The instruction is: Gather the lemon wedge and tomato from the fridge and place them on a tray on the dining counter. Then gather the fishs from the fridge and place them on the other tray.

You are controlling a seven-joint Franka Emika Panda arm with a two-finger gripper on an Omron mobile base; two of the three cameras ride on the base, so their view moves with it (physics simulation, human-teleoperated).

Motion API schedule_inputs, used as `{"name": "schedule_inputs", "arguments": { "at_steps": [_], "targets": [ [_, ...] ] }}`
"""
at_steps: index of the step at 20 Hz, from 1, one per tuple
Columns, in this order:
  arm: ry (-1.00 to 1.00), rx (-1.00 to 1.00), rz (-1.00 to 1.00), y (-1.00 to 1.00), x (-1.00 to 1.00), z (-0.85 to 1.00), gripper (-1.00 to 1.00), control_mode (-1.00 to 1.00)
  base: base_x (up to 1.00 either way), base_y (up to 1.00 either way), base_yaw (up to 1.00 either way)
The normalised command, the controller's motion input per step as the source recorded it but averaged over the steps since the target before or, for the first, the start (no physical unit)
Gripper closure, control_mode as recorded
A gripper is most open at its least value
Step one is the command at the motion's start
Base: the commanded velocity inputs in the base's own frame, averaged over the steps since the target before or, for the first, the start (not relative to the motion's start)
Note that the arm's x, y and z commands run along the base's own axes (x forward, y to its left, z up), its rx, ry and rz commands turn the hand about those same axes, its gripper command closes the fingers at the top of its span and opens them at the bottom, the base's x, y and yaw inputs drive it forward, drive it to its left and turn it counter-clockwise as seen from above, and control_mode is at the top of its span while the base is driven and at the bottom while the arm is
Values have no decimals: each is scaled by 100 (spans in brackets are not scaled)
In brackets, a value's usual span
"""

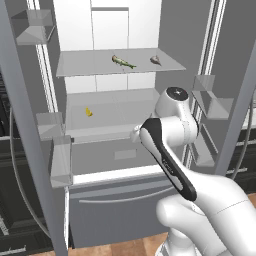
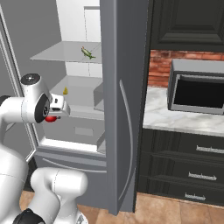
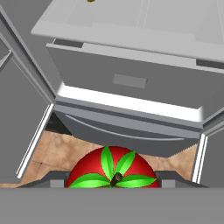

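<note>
While raised before the fridge point(image 1: 115, 100), the claw point(image 3: 112, 183) clasps the tomato point(image 3: 112, 170).

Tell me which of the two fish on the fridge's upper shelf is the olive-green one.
The longer fish, lying nearer the shelf's middle, is olive-green. The other fish, toward the shelf's right end in the left base view, is shorter and grey-tan.

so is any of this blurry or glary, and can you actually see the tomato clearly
Hand view: sharp, flat even light, no glare; the tomato is large and crisp between the gripper fingers, its lower part cut off. Right base view: only a red sliver behind the hand. Left base view: soft, coarse render; fridge shelves pale, shadows faint.
</note>
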Motion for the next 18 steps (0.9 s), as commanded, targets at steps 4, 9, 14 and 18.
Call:
{"name": "schedule_inputs", "arguments": {
  "at_steps": [4,9,14,18],
  "targets": [
    [0,0,0,0,0,0,100,100,0,0,0],
    [0,0,0,0,0,0,100,100,0,0,0],
    [0,0,0,0,0,0,100,100,0,0,0],
    [0,0,0,0,0,0,100,100,-31,0,1]
  ]
}}
